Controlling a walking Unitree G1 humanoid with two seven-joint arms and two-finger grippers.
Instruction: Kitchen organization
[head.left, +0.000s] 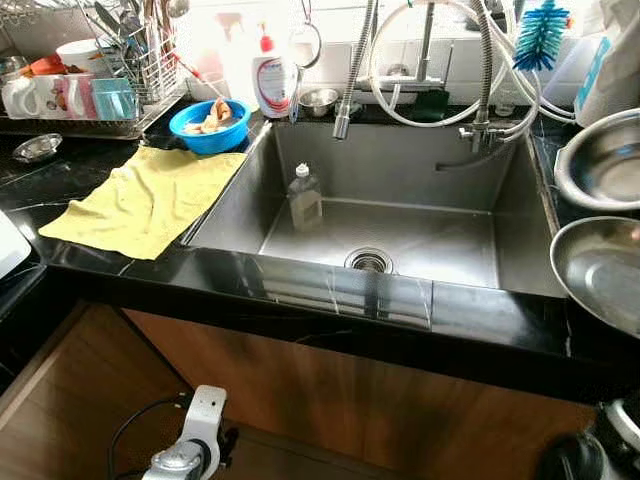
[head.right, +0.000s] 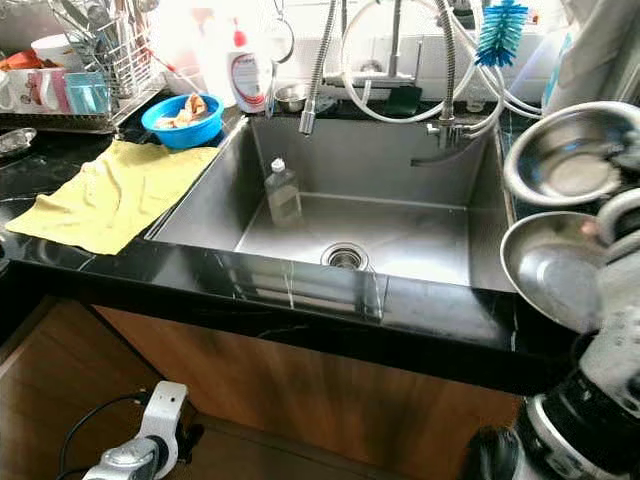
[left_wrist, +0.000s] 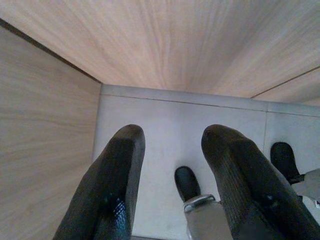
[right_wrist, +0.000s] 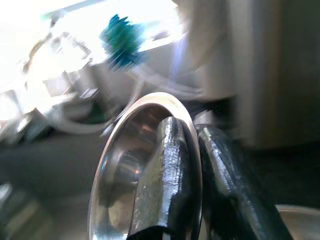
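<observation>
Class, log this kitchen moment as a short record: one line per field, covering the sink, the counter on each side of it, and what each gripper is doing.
sink: steel, a bottle standing inside near the drain
left counter: yellow cloth spread flat; blue bowl with food scraps behind it; dish rack with mugs
right counter: a steel bowl
brush: teal, hanging above the sink
left gripper: open, hanging low by the wooden cabinet
right gripper: shut on the rim of a second steel bowl, held up tilted at the sink's right side
</observation>
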